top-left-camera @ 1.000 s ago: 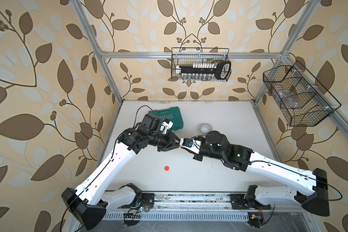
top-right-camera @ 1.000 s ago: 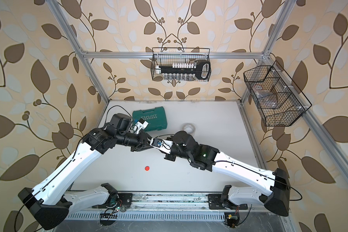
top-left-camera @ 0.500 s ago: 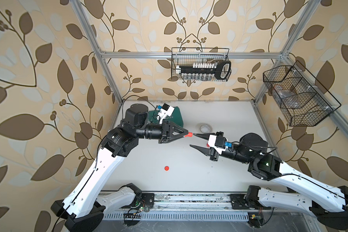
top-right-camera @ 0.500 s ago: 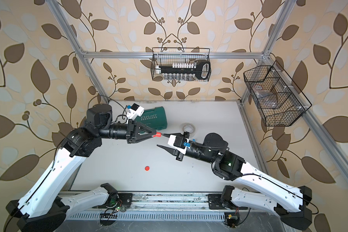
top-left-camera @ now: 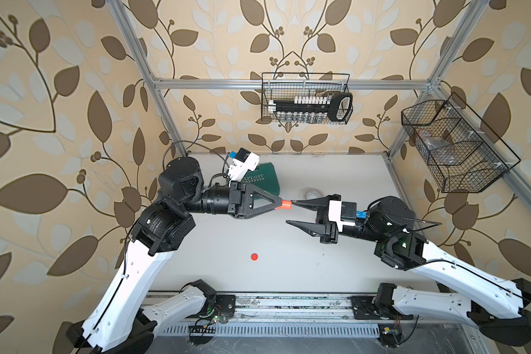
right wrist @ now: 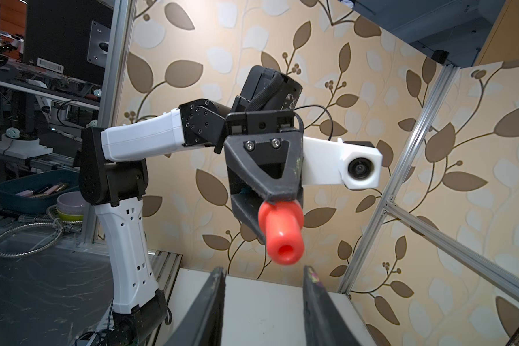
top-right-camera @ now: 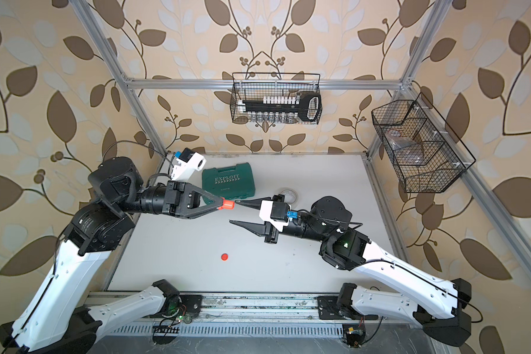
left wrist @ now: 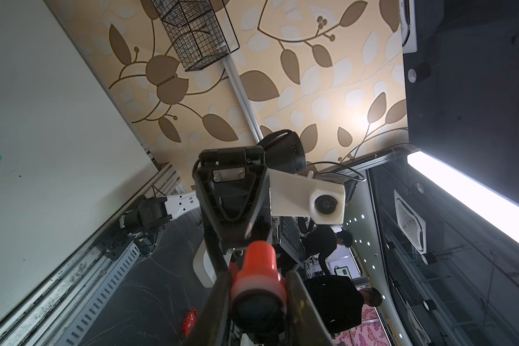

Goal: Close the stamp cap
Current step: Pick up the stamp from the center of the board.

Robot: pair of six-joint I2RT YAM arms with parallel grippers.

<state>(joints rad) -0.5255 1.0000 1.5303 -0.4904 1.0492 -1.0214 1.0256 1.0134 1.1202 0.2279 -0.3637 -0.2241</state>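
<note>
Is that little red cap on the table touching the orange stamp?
Apart. Both top views show the red cap lying on the table, with bare table between it and the orange stamp gripped in the left end effector.

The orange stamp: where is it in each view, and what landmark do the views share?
Top view: orange stamp at centre.
Top view: stamp slightly left of centre.
Left wrist: low, at centre.
Right wrist: centre, slightly low.
Landmark: the left gripper clamps it in all four.

EXPLOIT — in pale capitals on the green case [top-right-camera: 227,180] — nothing else legible.
</note>
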